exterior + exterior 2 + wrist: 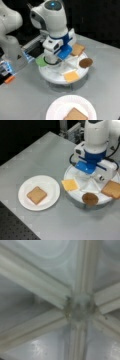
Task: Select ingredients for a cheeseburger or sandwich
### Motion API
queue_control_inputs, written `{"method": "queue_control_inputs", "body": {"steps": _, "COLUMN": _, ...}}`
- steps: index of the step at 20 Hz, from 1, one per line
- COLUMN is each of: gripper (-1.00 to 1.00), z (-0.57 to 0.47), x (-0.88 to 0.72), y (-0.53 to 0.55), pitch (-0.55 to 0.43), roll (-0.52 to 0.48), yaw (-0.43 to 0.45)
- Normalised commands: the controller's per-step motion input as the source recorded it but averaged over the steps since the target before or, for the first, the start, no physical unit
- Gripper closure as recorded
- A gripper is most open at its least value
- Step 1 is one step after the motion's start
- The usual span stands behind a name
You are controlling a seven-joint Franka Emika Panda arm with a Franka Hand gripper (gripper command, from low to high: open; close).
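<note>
A white divided round tray [53, 78] holds the ingredients in both front views: a tan toast square [78, 49], a brown round patty [86, 62], a yellow cheese square [71, 76] and a green lettuce leaf [41, 61]. No red tomato disc shows. My gripper [52, 59] points down over the tray's middle, its fingertips hidden under the hand. The wrist view shows only the tray's white ribs meeting at the hub [78, 307], with no fingers in it. One toast square [36, 195] lies alone on the white plate [23, 195], apart from the tray.
The arm's base [10, 37] stands at a front view's left, with a dark box [35, 51] behind the tray and an orange piece [9, 79] near the table edge. A perforated black surface [15, 230] borders the grey table.
</note>
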Motion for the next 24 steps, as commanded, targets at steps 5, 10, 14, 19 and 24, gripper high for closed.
{"method": "queue_control_inputs", "body": {"steps": 5, "gripper": -1.00, "z": -0.02, "x": 0.08, "y": -0.06, "pitch": 0.020, "roll": 0.057, "yaw": 0.114}}
{"method": "queue_control_inputs", "body": {"steps": 10, "gripper": -1.00, "z": -0.07, "x": 0.13, "y": -0.08, "pitch": -0.092, "roll": 0.061, "yaw": 0.125}}
{"method": "queue_control_inputs", "body": {"steps": 14, "gripper": -1.00, "z": -0.13, "x": 0.10, "y": -0.07, "pitch": -0.090, "roll": 0.049, "yaw": 0.094}}
{"method": "queue_control_inputs", "body": {"steps": 19, "gripper": -1.00, "z": -0.11, "x": 0.06, "y": -0.02, "pitch": -0.069, "roll": 0.003, "yaw": 0.065}}
{"method": "queue_control_inputs", "body": {"steps": 24, "gripper": -1.00, "z": -0.09, "x": 0.05, "y": 0.04, "pitch": -0.086, "roll": -0.032, "yaw": 0.074}}
